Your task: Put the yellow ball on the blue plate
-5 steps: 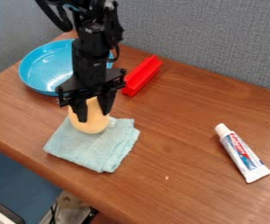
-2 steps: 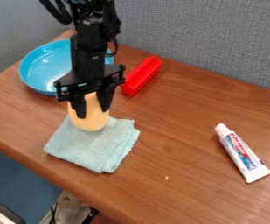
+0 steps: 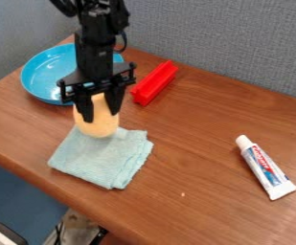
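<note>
While the gripper (image 3: 97, 99) stays clamped on the yellow ball (image 3: 97, 119), the single camera view shows the ball higher than a second ago: its underside now just clears the pale teal cloth (image 3: 102, 155) at lower centre. That lift frees it for carrying. The blue plate (image 3: 37, 77) waits empty at upper left, near the arm. A red block (image 3: 154, 81) and a toothpaste tube (image 3: 264, 165) lie off to the right, untouched.
</note>
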Robot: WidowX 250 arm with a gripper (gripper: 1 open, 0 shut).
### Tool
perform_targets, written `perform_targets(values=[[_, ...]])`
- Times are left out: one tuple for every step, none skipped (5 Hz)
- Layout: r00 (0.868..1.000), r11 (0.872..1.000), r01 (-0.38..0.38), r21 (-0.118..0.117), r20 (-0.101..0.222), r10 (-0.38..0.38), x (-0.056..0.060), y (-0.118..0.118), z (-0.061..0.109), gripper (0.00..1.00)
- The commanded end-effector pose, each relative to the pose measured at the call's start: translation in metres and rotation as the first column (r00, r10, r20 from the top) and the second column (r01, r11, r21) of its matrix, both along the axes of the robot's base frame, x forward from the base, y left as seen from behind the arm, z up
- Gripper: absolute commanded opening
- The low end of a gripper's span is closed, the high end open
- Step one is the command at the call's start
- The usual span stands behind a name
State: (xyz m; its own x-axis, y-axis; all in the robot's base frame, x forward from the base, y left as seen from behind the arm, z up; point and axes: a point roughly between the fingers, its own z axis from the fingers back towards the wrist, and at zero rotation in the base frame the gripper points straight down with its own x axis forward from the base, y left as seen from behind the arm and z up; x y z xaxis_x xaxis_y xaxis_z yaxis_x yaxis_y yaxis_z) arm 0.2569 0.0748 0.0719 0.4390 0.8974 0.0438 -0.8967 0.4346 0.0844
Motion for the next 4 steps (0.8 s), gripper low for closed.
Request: perform_targets(values=[[0.998,1.000,-0.020,-0.009,0.060,0.021,0.010,0.010,0.024,0.00],[0.996,0.999,-0.040,-0.030,0.077,0.043,0.015,0.022,0.036,0.00],[0.991,0.995,-0.086,-0.047,0.097,0.090,0.023,0.048,0.050,0.00],[0.985,0.990,-0.127,-0.059,0.114,0.133,0.025,0.067,0.061,0.00]])
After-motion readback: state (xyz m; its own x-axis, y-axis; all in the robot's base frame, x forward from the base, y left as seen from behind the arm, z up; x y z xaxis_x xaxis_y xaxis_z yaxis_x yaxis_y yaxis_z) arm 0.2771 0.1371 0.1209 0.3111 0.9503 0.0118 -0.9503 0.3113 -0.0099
